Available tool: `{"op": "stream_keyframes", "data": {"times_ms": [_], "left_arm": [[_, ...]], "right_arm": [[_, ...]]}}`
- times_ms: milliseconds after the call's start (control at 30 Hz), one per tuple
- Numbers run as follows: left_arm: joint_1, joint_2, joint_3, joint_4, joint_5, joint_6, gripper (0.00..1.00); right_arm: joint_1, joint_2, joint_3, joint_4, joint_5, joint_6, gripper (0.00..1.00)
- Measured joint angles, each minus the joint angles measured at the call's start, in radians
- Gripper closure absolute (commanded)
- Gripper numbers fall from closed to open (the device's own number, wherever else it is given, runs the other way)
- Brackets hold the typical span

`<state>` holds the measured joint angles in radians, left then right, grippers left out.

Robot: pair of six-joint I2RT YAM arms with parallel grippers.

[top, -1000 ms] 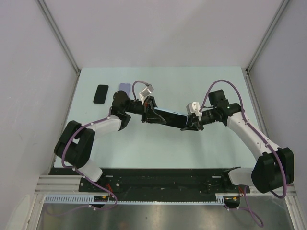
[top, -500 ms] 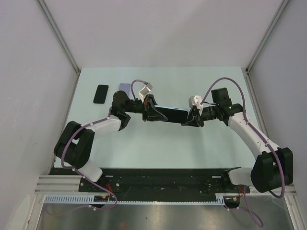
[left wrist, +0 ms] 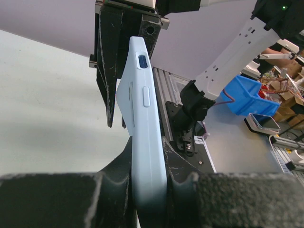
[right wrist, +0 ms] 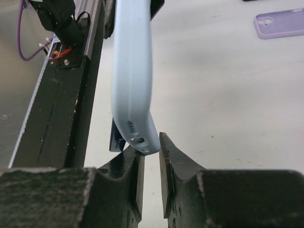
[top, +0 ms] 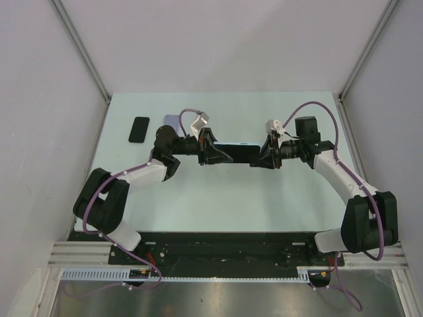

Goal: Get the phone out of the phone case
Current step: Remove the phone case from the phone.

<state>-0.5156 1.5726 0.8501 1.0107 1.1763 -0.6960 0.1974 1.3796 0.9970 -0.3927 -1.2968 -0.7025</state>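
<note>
A phone in a light blue phone case [top: 235, 155] hangs level above the table between both arms, its dark face [top: 231, 157] up in the top view. My left gripper [top: 213, 152] is shut on the case's left end. In the left wrist view the case [left wrist: 142, 109] stands edge-on, clamped between the jaws of the left gripper [left wrist: 148, 164]. My right gripper [top: 266, 158] is at the other end. In the right wrist view the case's rounded end [right wrist: 135, 85] is nipped at the tips of the right gripper [right wrist: 151, 143], whose jaws stand narrow.
A black phone [top: 139, 129] and a purple case [top: 172, 121] lie on the table at the back left; the purple case [right wrist: 281, 23] also shows in the right wrist view. Grey walls close in three sides. A black rail [top: 225, 246] runs along the near edge.
The cased phone swung from slanting down to the right to level, and rose slightly away from the bases. The right gripper moved back with its end. Both grips held.
</note>
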Motion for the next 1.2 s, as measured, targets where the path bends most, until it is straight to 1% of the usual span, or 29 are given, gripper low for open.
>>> {"op": "stream_keyframes", "data": {"times_ms": [267,367,467,533,700,833,933,1067,1133,1200], "left_arm": [[0.0,0.0,-0.004,-0.007,-0.057,0.021,1.0],[0.0,0.0,-0.004,-0.004,-0.063,0.026,1.0],[0.0,0.0,-0.004,0.005,-0.065,0.026,1.0],[0.0,0.0,-0.004,0.018,-0.055,0.024,1.0],[0.0,-0.002,-0.004,0.061,-0.031,0.013,1.0],[0.011,-0.002,-0.005,0.072,-0.008,-0.01,1.0],[0.029,-0.013,-0.037,0.072,0.045,-0.032,1.0],[0.061,-0.014,-0.064,0.072,0.036,-0.04,1.0],[0.08,-0.014,-0.077,0.073,0.016,-0.04,1.0],[0.094,-0.014,-0.09,0.072,-0.008,-0.04,1.0]], "right_arm": [[-0.008,0.021,-0.017,0.164,0.026,0.204,0.8],[-0.012,0.019,-0.021,0.189,0.024,0.23,0.75],[-0.019,0.007,-0.023,0.183,0.01,0.217,0.66],[-0.023,-0.012,-0.024,0.162,0.002,0.174,0.61],[-0.032,-0.084,-0.024,0.087,-0.008,0.04,0.55],[-0.054,-0.115,-0.024,0.065,0.006,-0.034,0.46],[-0.101,-0.121,-0.024,0.072,0.025,-0.07,0.44],[-0.11,-0.127,-0.024,0.079,0.023,-0.074,0.43],[-0.11,-0.128,-0.024,0.112,0.015,-0.029,0.43],[-0.111,-0.128,-0.024,0.169,0.003,0.06,0.44]]}}
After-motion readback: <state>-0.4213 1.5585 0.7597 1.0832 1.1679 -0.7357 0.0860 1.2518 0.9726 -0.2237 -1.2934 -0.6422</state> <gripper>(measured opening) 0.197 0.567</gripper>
